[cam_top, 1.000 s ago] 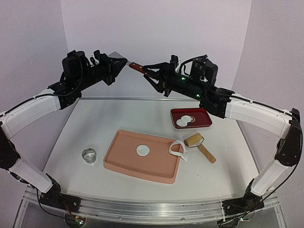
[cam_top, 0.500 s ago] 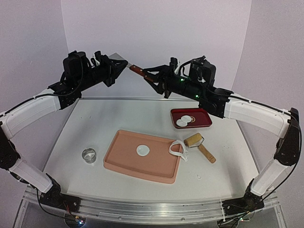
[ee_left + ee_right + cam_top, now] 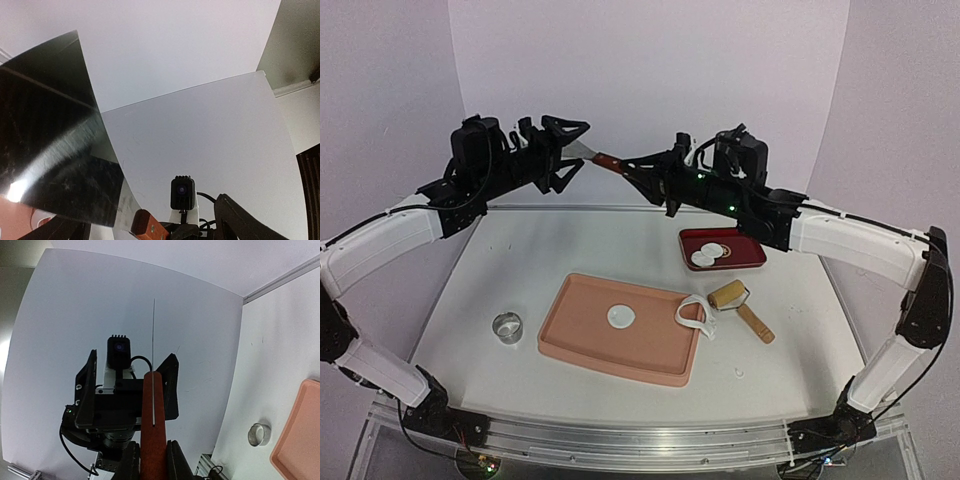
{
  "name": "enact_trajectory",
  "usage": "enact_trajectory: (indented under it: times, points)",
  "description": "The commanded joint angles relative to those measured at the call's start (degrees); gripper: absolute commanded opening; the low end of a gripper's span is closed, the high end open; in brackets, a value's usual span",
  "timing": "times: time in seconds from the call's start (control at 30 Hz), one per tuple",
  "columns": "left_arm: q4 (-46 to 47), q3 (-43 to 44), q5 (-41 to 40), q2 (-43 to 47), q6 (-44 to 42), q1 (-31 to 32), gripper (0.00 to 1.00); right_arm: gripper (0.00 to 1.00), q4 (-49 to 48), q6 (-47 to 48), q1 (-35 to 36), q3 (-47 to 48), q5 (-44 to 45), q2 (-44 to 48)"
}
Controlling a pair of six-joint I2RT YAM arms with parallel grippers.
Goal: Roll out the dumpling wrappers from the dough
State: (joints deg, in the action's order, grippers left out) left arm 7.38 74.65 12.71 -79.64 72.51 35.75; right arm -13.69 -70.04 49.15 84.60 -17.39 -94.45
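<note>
Left jaws sprung open, scraper aloft — white table, lilac walls.

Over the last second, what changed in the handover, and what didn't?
The left gripper opened wide and released the blade of the scraper. The right gripper kept hold of its wooden handle, so it passed from left to right in mid-air. Wrappers, dough scrap, rolling pin, ring cutter, pink tray and red tray stayed put.

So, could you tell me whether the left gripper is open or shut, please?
Open: the left gripper has its fingers spread wide either side of the scraper blade, while the right gripper clamps its brown handle.
</note>
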Motion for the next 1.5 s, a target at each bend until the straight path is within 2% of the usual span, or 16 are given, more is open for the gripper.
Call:
enact_trajectory:
  times: [0.0,0.2,0.23,0.47,0.6,0.77,1.17,1.3,1.47]
  points:
    - [-2.7,-3.1,-1.8,5.8,-0.9,0.1,0.89,0.00,1.7,2.6,-0.2,-1.3,1.4,3.0]
    - [-11.7,-5.7,-2.6,10.6,-6.8,0.1,0.96,0.00,16.1,6.1,-0.6,-3.4,4.7,9.1]
    - [-15.6,-5.9,-3.2,11.3,-8.3,0.1,0.96,0.00,19.4,6.6,-1.0,-3.8,4.9,10.2]
    - [-32.6,-8.3,-8.8,16.3,-16.5,0.0,0.95,0.00,41.8,7.1,-4.4,-10.3,2.8,20.5]
    - [-40.6,-8.3,-11.7,16.2,-22.1,0.1,0.94,0.00,49.0,7.5,-4.9,-14.8,-1.1,24.1]
    - [-46.4,-8.4,-15.8,13.2,-26.1,0.0,0.91,0.00,49.4,6.0,-4.9,-22.2,-4.0,26.8]
    - [-43.5,-11.9,-7.4,1.9,-31.6,-2.2,0.87,0.00,45.5,11.2,-4.9,-27.6,-8.3,22.3]
    - [-45.0,-11.5,-4.0,-4.8,-34.4,-6.1,0.84,0.00,41.3,12.2,-4.9,-29.6,-8.3,19.4]
    - [-47.1,-10.2,-5.9,-10.9,-38.7,-6.6,0.78,0.00,39.4,12.7,-5.0,-31.2,-7.6,18.1]
